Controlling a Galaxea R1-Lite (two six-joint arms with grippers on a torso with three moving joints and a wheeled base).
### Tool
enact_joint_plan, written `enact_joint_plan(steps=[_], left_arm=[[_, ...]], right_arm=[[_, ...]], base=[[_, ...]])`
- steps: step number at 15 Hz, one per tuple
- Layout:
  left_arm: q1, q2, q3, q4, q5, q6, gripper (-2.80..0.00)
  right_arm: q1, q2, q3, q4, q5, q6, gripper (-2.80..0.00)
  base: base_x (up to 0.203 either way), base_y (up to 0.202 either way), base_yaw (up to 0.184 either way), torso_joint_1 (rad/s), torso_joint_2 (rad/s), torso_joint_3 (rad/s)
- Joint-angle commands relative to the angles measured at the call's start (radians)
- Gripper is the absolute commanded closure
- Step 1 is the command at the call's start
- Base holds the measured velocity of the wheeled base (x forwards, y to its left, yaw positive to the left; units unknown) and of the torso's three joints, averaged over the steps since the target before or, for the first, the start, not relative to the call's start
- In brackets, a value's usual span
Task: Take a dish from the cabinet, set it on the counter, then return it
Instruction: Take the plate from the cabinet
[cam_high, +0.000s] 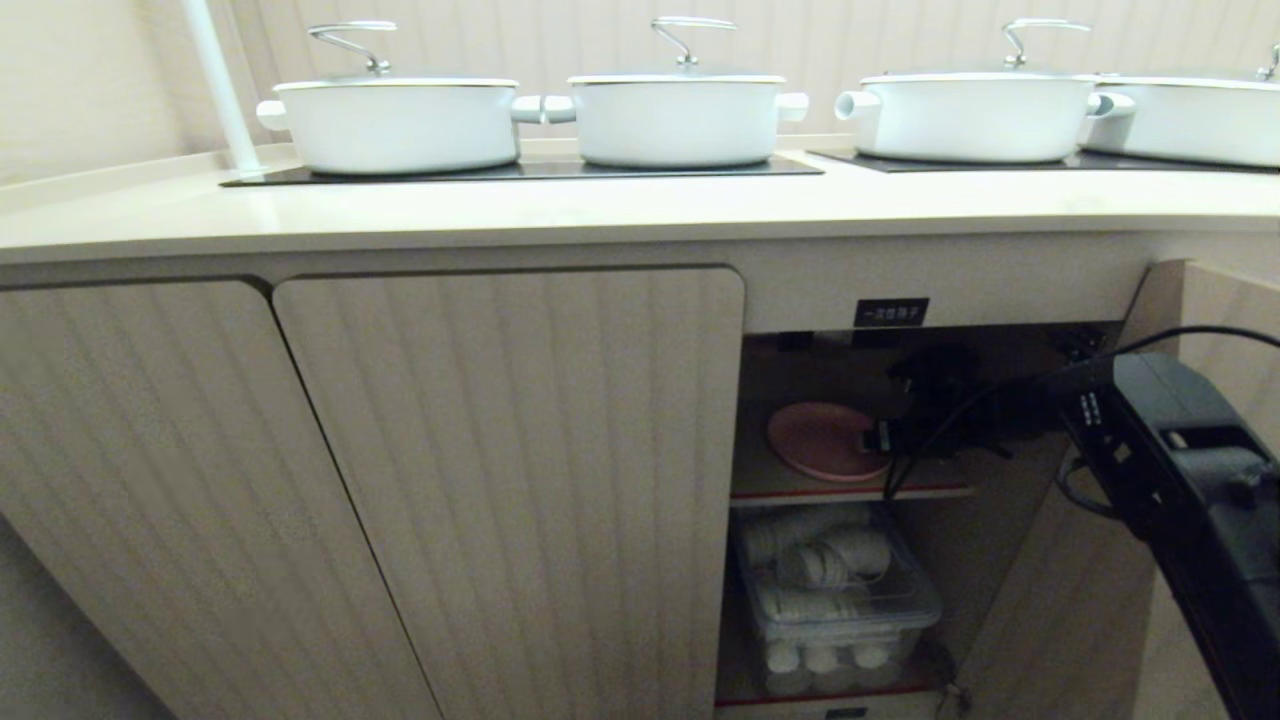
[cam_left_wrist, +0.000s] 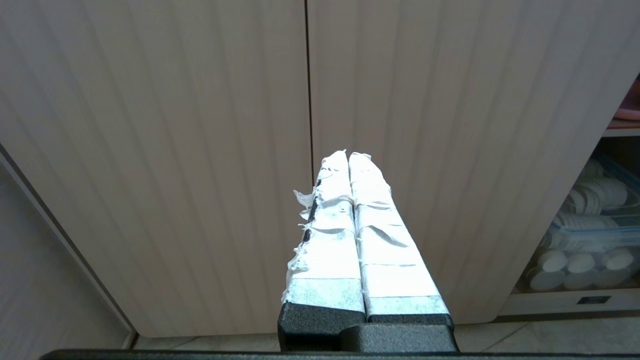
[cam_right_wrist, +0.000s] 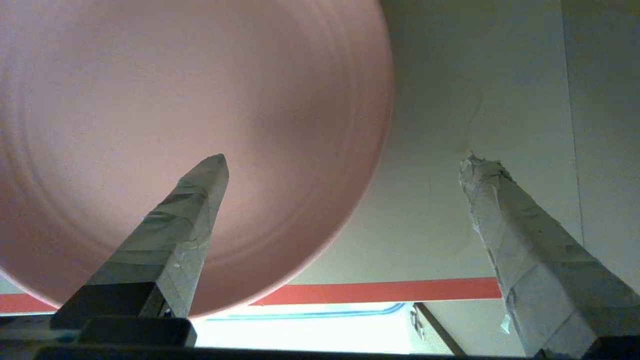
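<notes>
One pink dish waits on the cabinet shelf, with the right pincer spread beside it.

Head view: four white pots (cam_high: 400, 125) with shiny lids stand along the top on the smooth cream worktop (cam_high: 600, 215). At the middle right the cabinet (cam_high: 1060, 580) is open; the round dish (cam_high: 825, 440) lies flat on its shelf, and the black right pincer (cam_high: 905, 435) is at its edge.
Left wrist view: the left pincer (cam_left_wrist: 348, 156), two taped fingers pressed together, faces two ridged doors (cam_left_wrist: 200, 150).
Right wrist view: two taped fingers (cam_right_wrist: 200, 200) stand wide apart, one over the dish.
</notes>
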Motion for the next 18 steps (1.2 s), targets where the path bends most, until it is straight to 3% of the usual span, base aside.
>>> enact_joint_plan(steps=[1, 8, 18], left_arm=[[-0.001, 0.0, 0.0, 0.0, 0.001, 0.0, 0.0], [0.0, 0.0, 0.0, 0.0, 0.0, 0.001, 0.0], [-0.002, 0.0, 0.0, 0.0, 0.001, -0.001, 0.0]], right_arm=[[0.0, 0.001, -0.002, 0.0, 0.0, 0.002, -2.8], [0.0, 0.002, -0.007, 0.011, 0.042, 0.005, -2.8], [0.0, 0.021, -0.01, 0.002, 0.04, 0.008, -2.8]], base=[[0.0, 0.0, 0.0, 0.0, 0.0, 0.0], [0.0, 0.0, 0.0, 0.0, 0.0, 0.0], [0.0, 0.0, 0.0, 0.0, 0.0, 0.0]])
